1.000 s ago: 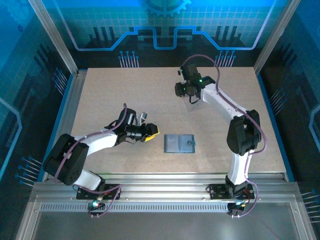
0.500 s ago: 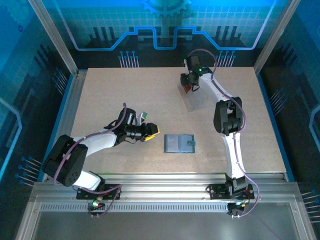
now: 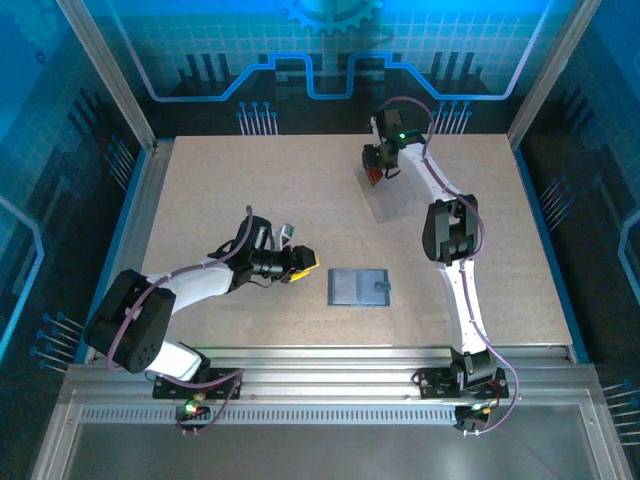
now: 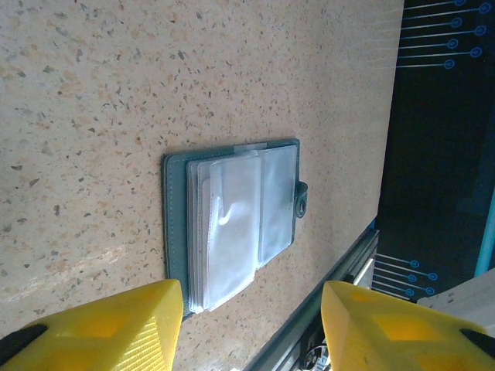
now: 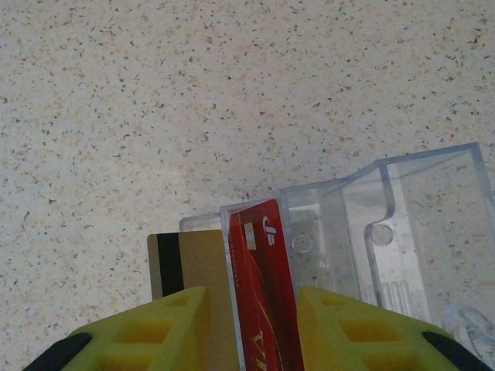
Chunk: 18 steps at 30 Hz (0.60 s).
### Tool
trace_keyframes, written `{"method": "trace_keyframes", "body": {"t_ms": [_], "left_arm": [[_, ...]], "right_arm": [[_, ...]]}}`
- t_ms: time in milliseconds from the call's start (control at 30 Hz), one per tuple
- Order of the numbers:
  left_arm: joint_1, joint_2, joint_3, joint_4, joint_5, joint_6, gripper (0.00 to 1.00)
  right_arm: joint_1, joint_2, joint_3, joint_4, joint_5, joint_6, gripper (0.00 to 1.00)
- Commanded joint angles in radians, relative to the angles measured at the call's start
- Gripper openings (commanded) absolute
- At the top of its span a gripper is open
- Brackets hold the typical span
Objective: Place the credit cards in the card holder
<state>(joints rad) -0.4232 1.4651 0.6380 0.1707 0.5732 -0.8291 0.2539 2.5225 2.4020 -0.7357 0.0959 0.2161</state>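
Observation:
The card holder (image 3: 360, 287) lies open on the table near the front, a teal-grey wallet with clear inner sleeves (image 4: 232, 224). My left gripper (image 3: 303, 264) hovers just left of it, half open with nothing between its yellow fingers. At the back, my right gripper (image 3: 373, 175) is down at a clear plastic tray (image 5: 418, 224). A red credit card (image 5: 263, 270) with a white mark stands tilted between its open jaws (image 5: 254, 297). A gold card with a black stripe (image 5: 193, 259) stands beside it, partly behind the left finger (image 5: 155, 325).
A metal rail runs along the table's near edge (image 4: 340, 270), close to the card holder. Metal frame posts and blue panels (image 3: 320, 60) enclose the table. Bare speckled tabletop (image 3: 250, 190) lies between the two grippers.
The right arm has stretched out straighter towards the back, and its gripper now sits at the tray with the red card showing at it. The left arm has not moved.

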Motion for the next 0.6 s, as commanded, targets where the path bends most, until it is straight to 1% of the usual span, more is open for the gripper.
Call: {"method": "trace_keyframes", "body": {"t_ms": [0,200,267,367,567], "left_arm": [[0.009,0.001,-0.008,0.016,0.014,0.015,0.52],[0.008,-0.013,-0.009,0.015,0.016,0.013,0.52],[0.008,-0.015,-0.011,0.015,0.016,0.012,0.52],[0.008,-0.015,-0.011,0.015,0.016,0.011,0.52],[0.008,-0.015,-0.012,0.018,0.019,0.008,0.52]], "right_arm": [[-0.01,0.042,0.048,-0.053,-0.021,-0.015,0.37],[-0.01,0.045,0.048,-0.054,-0.022,-0.015,0.36],[-0.009,0.037,0.043,-0.053,0.01,-0.01,0.35],[-0.008,-0.002,-0.022,0.005,0.024,-0.014,0.36],[-0.008,0.0,-0.011,0.001,0.035,-0.017,0.36]]}}
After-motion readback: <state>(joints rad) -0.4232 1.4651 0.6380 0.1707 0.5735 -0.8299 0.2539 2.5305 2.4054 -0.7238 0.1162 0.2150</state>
